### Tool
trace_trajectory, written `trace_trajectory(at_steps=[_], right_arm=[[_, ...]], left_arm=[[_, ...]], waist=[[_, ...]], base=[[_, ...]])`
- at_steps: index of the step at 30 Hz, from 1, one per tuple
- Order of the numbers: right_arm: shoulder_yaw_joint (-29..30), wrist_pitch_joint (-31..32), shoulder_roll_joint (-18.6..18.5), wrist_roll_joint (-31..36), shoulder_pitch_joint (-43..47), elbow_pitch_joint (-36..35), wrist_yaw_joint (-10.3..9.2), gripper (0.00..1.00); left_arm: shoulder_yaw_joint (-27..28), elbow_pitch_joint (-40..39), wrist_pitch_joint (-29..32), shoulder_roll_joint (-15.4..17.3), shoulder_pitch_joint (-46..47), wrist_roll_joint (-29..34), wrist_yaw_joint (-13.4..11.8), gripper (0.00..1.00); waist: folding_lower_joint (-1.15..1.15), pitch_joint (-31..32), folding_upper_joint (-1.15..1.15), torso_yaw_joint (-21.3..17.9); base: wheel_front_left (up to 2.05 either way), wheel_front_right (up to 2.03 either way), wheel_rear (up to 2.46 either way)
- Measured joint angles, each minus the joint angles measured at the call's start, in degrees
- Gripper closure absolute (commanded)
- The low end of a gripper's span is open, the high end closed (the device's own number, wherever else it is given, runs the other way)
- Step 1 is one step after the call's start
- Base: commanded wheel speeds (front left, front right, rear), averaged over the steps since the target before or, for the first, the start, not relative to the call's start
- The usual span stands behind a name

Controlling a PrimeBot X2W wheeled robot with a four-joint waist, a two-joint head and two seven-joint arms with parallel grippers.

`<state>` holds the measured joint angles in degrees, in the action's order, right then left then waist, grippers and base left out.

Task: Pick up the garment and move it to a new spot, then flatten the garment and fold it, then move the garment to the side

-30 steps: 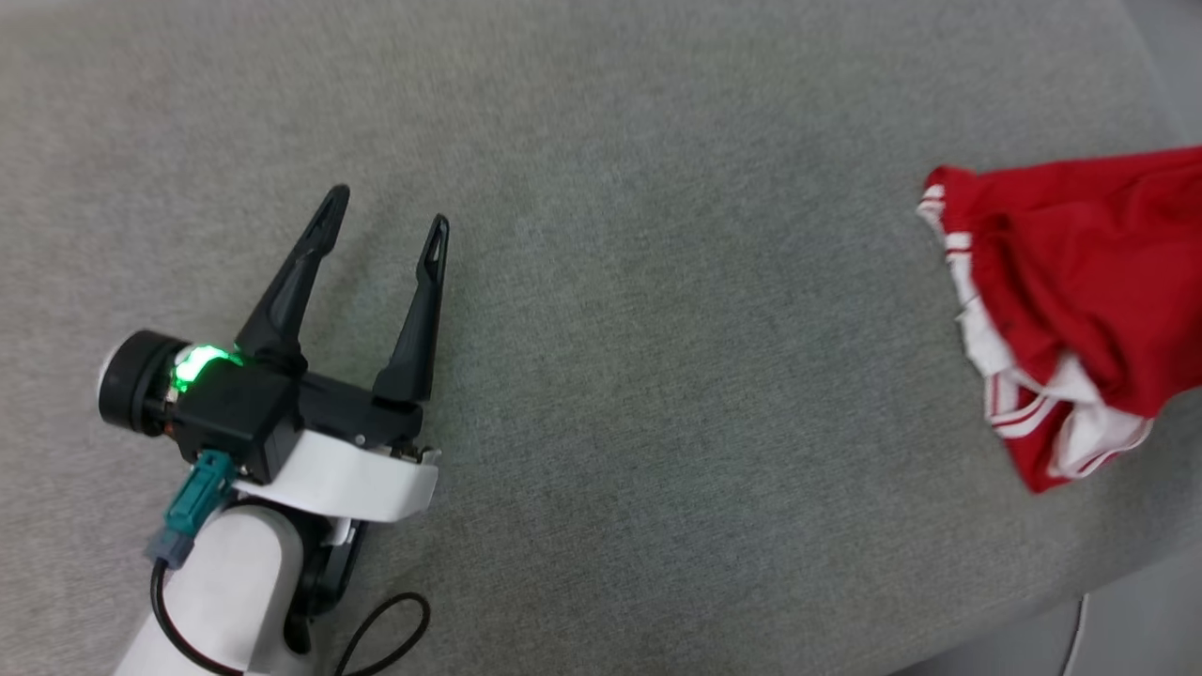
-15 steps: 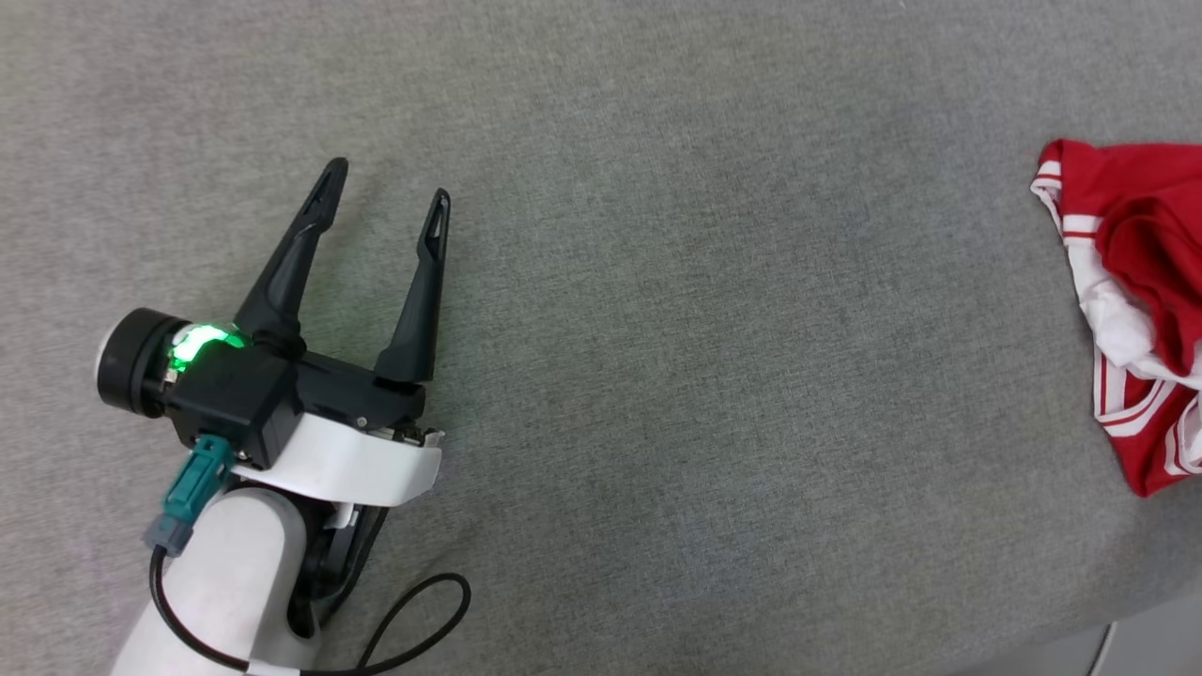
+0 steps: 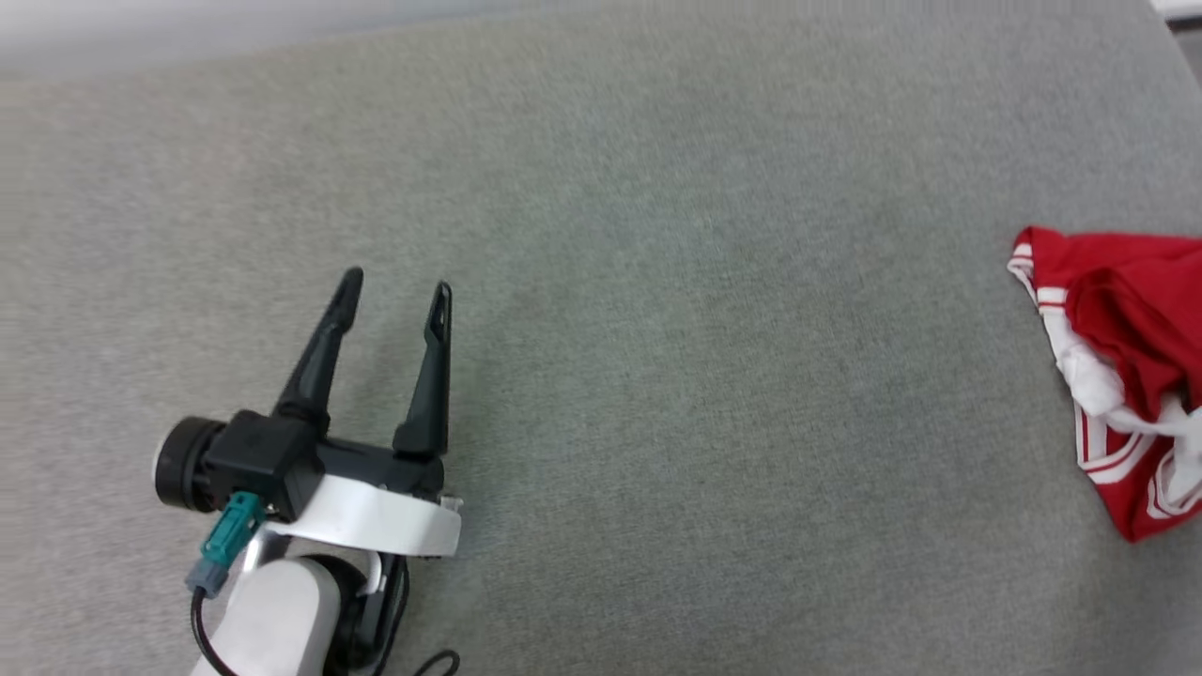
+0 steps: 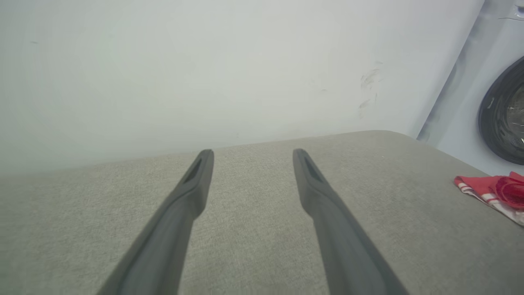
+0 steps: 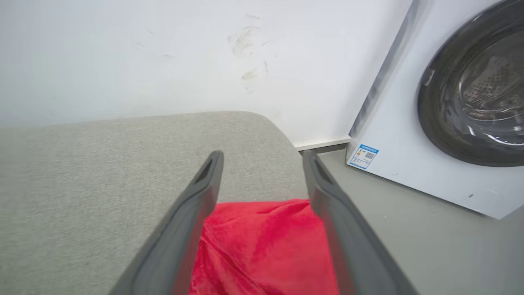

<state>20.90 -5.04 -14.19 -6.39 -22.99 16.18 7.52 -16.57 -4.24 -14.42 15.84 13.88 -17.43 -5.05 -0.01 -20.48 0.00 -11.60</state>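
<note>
The grey fabric-covered bench (image 3: pixel 704 376) lies bare across its middle and left portions, giving wide free room between the left end effector (image 3: pixel 395 284) and the garment (image 3: pixel 1127 310). The far edge of the bench meets a pale wall (image 5: pixel 123 61); its rounded far right corner borders the floor (image 5: pixel 409 229), where a washing machine (image 5: pixel 409 155) stands. The left arm enters from the lower left of the head view, low over the bench, fingers pointing toward the far edge and spread apart with nothing between them. The right end effector (image 5: pixel 263 155) hangs above the garment with its fingers spread wide; red cloth shows in the gap beneath them, and no grip on it is visible. The garment lies bunched at the right side of the bench, close to that edge and partly cut off by the head view. Its striped white trim faces the bench middle, and its long axis runs roughly near to far
</note>
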Motion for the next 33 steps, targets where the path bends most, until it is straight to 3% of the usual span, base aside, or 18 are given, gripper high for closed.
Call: trace_trajectory(at_steps=[15, 23, 33], right_arm=[[-8.39, 4.69, 7.51, -4.19, 18.48, -19.41, -0.01, 0.0], [-12.03, 6.8, 9.9, -3.46, 26.15, -25.21, -0.01, 0.0], [-13.58, 8.22, 11.04, -2.34, 31.97, -29.8, -0.01, 0.0]], left_arm=[[2.31, 4.77, -0.51, -2.4, -9.26, -2.5, -1.26, 0.0], [3.61, 5.34, -0.65, -1.93, -13.8, -2.48, -2.02, 0.0], [3.53, 5.97, -0.4, -1.0, -17.31, -2.6, -2.5, 0.0]], waist=[[-0.01, 12.67, 0.0, 7.59], [-0.01, 17.67, 0.0, 10.63], [0.0, 21.44, 0.0, 11.73]], base=[[0.0, 0.0, 0.0], [0.0, 0.0, 0.0], [0.0, 0.0, 0.0]])
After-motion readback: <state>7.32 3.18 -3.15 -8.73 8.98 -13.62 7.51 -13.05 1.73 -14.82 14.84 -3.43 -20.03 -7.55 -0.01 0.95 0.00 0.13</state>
